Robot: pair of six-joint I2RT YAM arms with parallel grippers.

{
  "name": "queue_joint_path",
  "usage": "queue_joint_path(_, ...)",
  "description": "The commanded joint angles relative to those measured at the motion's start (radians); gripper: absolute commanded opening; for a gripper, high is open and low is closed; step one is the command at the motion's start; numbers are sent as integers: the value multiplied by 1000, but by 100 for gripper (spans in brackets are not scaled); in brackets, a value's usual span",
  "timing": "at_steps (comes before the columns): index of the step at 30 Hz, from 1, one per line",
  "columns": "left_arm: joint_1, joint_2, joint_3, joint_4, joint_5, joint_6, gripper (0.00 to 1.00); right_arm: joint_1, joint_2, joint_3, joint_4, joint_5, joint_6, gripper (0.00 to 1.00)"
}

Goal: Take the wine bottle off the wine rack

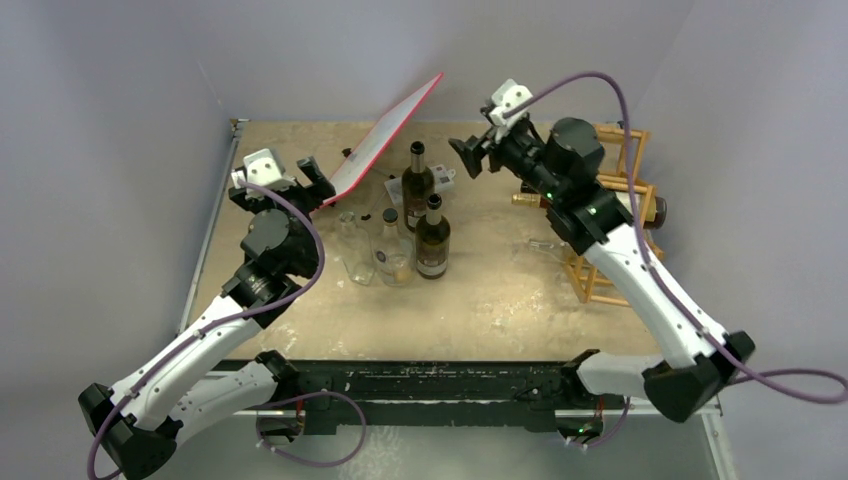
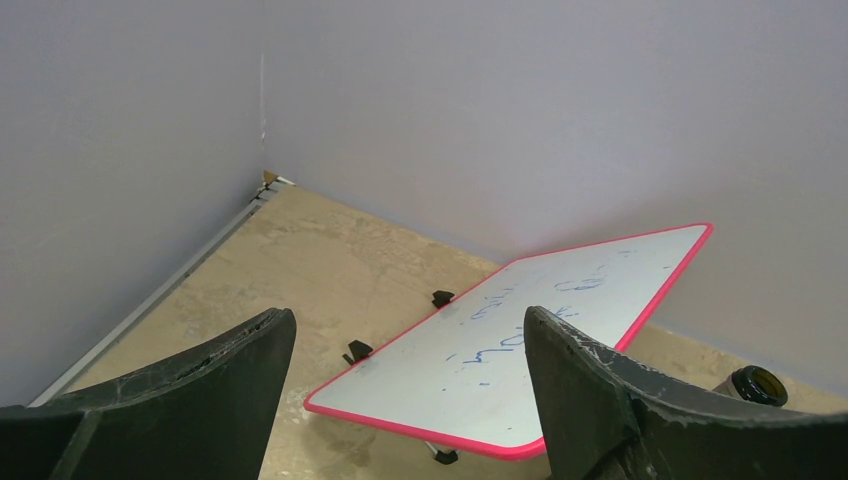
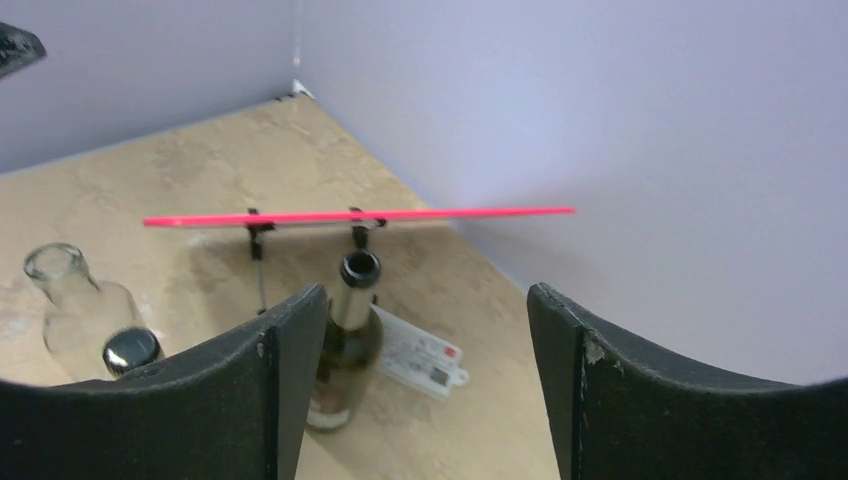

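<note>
Wooden rack [image 1: 612,215] at far right shows only from above, the wine bottle [image 1: 527,199] lying across it. Four standing bottles [image 1: 432,240] mid-table: two dark, two clear. Both left gripper [image 2: 408,330] and right gripper [image 3: 425,300] gape wide, empty.

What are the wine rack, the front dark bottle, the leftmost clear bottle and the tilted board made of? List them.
Wine rack: apparently bare light wood, matte thin bars.
Front dark bottle: dark glass, glossy, paper label.
Leftmost clear bottle: clear glass; the table shows through.
Board: smooth white face with blue writing, pink-red rim, probably plastic.
</note>
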Motion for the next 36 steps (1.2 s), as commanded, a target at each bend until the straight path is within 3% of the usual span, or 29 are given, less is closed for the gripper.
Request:
queue_joint_path(1, -4, -24, 13, 33, 7, -2, 84, 4, -119, -55, -176, 184, -78, 78)
queue_joint_path(4, -4, -33, 13, 32, 7, -3, 84, 4, -181, -66, -302, 238, -111, 99)
queue_joint_path(5, -3, -35, 14, 32, 6, -3, 84, 3, -200, -70, -347, 264, -121, 100)
queue_joint_path(11, -4, -44, 17, 29, 10, -8, 84, 3, -261, -116, -468, 432, -191, 100)
queue_joint_path(15, -3, -47, 19, 27, 9, -9, 84, 4, -283, -189, -442, 554, -232, 100)
queue_joint_path(24, -4, -47, 18, 28, 3, -2, 100, -2, -183, -289, -425, 726, -360, 100)
queue_joint_path(36, -3, -49, 15, 44, -74, -15, 100, -149, 2, -331, -314, 683, -453, 100)
